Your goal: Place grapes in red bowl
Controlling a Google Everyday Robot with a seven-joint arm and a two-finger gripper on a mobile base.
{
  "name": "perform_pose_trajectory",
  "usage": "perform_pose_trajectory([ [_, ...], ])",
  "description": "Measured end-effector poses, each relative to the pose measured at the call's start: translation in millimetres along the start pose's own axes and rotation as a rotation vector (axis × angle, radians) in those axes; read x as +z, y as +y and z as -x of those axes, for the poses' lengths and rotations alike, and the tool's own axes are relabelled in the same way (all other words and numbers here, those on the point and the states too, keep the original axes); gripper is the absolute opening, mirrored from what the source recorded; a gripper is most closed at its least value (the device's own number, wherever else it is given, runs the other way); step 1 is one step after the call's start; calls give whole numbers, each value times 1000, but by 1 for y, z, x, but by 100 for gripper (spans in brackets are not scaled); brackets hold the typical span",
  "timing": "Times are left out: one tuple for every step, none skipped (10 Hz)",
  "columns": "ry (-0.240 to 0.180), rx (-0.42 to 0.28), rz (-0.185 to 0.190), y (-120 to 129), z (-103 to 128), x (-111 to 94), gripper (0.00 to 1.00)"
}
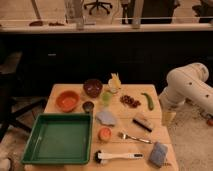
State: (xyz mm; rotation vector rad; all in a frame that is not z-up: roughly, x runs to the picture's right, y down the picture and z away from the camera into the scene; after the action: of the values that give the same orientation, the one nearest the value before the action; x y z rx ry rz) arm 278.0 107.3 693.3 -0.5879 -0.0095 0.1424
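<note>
The grapes (pixel 130 101), a small dark red cluster, lie on the wooden table (pixel 125 145) right of centre, beside a curved green pod (pixel 148 101). The red bowl (pixel 67 100), bright orange-red and with nothing in it, sits at the table's far left. My white arm (pixel 187 87) curves in from the right. Its gripper (pixel 167 117) hangs down just off the table's right edge, to the right of and nearer than the grapes, open and holding nothing.
A maroon bowl (pixel 92 87), a green cup (pixel 106 96), a yellow item (pixel 115 82) and a small dark cup (pixel 88 106) stand between bowl and grapes. Nearer are a green tray (pixel 57 137), grey cloth (pixel 106 117), orange cup (pixel 105 133), fork (pixel 132 137), brushes and a sponge (pixel 159 153).
</note>
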Motion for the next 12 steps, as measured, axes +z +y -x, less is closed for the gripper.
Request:
perform_pose_trajectory([
  [-51, 27, 3, -9, 12, 5, 80],
  [-95, 52, 6, -19, 22, 11, 80],
  [-148, 80, 7, -28, 32, 17, 80],
  [-183, 120, 3, -32, 34, 20, 80],
  [-219, 200, 4, -35, 34, 23, 80],
  [-234, 236, 7, -36, 35, 26, 80],
  [-245, 254, 8, -38, 38, 26, 80],
  [-245, 257, 8, -38, 37, 26, 80],
  [-244, 259, 7, -37, 36, 26, 80],
  [-244, 258, 7, -37, 36, 26, 80],
  [-245, 255, 8, -38, 38, 26, 80],
  [-250, 259, 12, -38, 38, 27, 80],
])
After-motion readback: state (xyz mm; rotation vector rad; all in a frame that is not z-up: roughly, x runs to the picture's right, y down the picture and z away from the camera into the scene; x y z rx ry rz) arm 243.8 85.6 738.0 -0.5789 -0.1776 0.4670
